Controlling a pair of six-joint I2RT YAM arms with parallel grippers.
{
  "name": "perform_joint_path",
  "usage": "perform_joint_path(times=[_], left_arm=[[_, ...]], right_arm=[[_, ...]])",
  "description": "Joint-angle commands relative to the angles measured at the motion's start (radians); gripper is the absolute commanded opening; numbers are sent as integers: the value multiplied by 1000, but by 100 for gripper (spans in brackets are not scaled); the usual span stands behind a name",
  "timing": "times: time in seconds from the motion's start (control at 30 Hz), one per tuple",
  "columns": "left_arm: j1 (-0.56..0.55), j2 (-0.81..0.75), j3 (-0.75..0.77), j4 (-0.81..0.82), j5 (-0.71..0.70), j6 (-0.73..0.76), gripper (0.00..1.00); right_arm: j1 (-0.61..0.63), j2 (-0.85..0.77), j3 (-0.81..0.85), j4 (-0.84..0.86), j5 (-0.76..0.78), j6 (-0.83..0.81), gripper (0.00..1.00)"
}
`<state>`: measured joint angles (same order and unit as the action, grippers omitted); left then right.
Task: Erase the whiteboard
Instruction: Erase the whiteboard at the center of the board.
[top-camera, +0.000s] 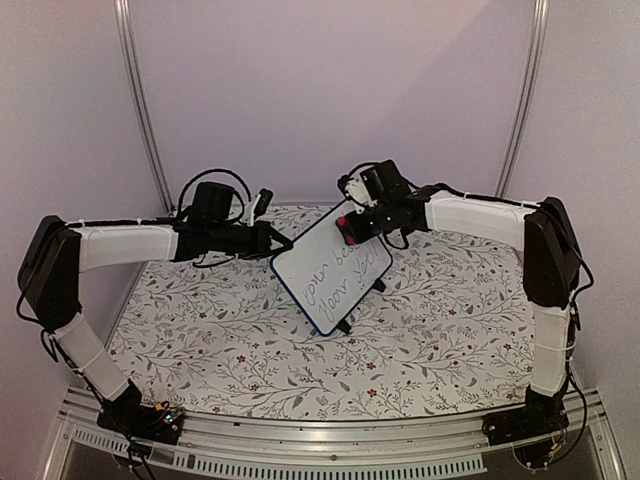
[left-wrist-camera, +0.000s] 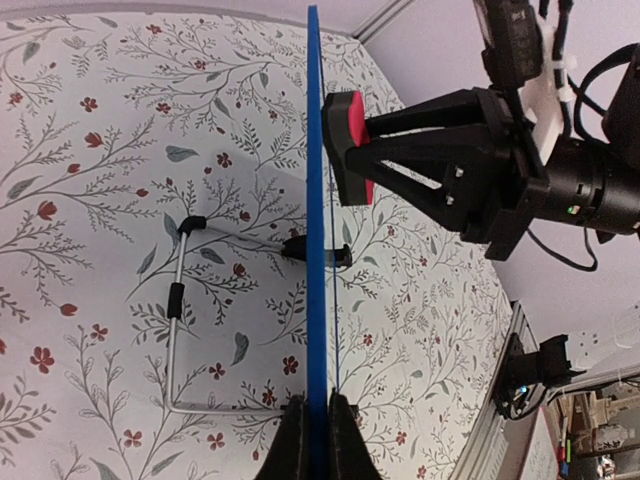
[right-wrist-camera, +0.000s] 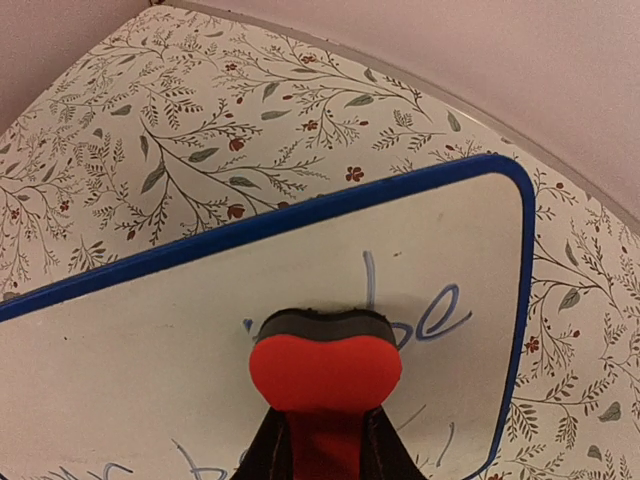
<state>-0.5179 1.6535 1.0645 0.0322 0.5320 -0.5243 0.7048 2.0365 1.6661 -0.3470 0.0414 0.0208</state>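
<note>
- The whiteboard (top-camera: 330, 268) stands tilted midway across the table (top-camera: 200, 350), toward its far edge, with its handwriting unwiped.
- The left jaws pinch its frame edge. The right jaws grip the red eraser (right-wrist-camera: 325, 368), with its pad against the board's upper part.
- Wiping looks barely begun. The next move is to sweep the pad across the writing with steady pressure.

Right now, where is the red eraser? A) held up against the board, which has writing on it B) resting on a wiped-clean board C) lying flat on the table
A: the right tool holds the eraser at the board, with blue writing showing beside it.
</note>
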Motion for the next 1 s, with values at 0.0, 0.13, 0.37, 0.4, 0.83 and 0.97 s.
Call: perform_joint_path(times=[0.0,0.13,0.37,0.4,0.83,0.97], left_arm=[[-13,-23,2,28,68,23,0],[-14,-23,2,28,66,23,0],[-14,-24,2,28,69,24,0],[-13,-24,2,28,69,22,0],[-14,-25,0,29,67,21,0],[-13,-24,0,29,71,21,0]], right_arm=[[-2,58,79,-23,-31,-10,5],[-2,60,74,-31,-31,-10,5],[-2,-8,-113,31,-65,-10,5],[-2,-24,-136,37,-64,-10,5],[7,-25,-63,21,-92,-5,5],[10,22,41,-10,-79,-9,6]])
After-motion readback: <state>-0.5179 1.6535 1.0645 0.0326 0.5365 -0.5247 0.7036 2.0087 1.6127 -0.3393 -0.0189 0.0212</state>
